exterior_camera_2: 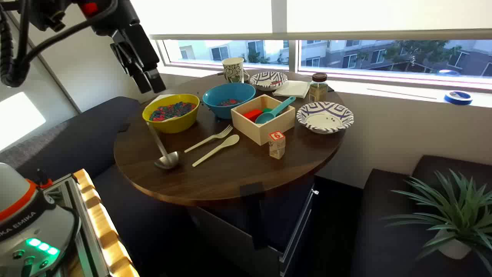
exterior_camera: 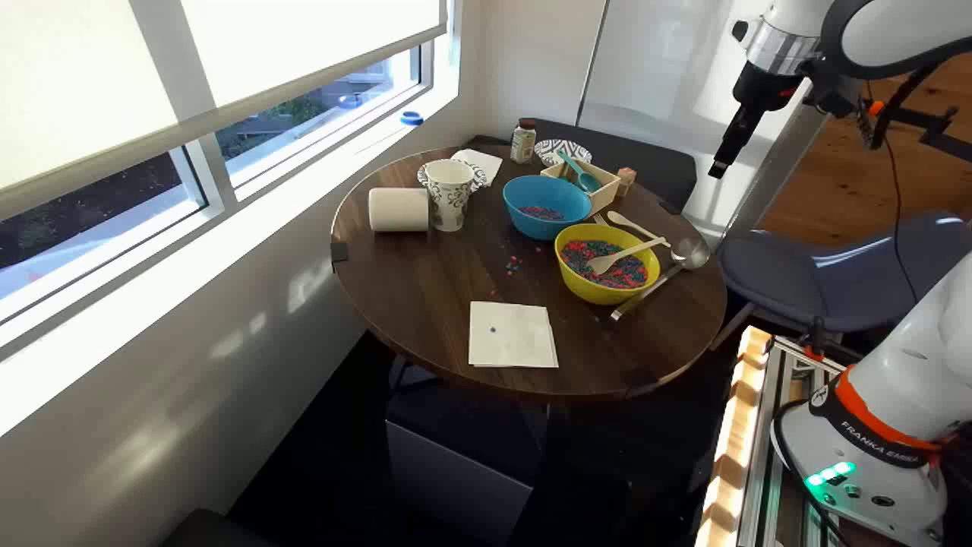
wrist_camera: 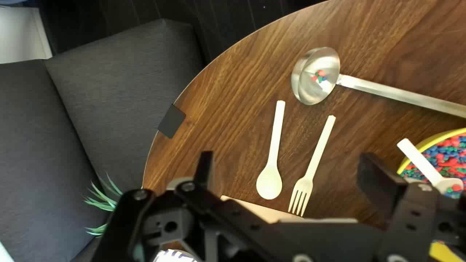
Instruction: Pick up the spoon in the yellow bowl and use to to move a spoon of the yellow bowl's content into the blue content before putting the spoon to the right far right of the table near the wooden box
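On the round table (exterior_camera: 425,304) before me: one yellow bowl (exterior_camera: 596,292) of coloured bits (exterior_camera_2: 173,110), a pale spoon (exterior_camera: 627,254) lying in it, handle out past the rim; one blue bowl (exterior_camera: 531,228) just beside, with fewer bits; one wooden box (exterior_camera_2: 246,125) holding a teal scoop (exterior_camera_2: 273,112); and, raised above, one gripper (wrist_camera: 287,160), jaws spread wide.

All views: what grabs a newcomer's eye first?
Probably the yellow bowl, coloured bits and a spoon in it, with the blue bowl beside it. Next, the shiny ladle by the yellow bowl. In the wrist view, the open gripper looms in the foreground.
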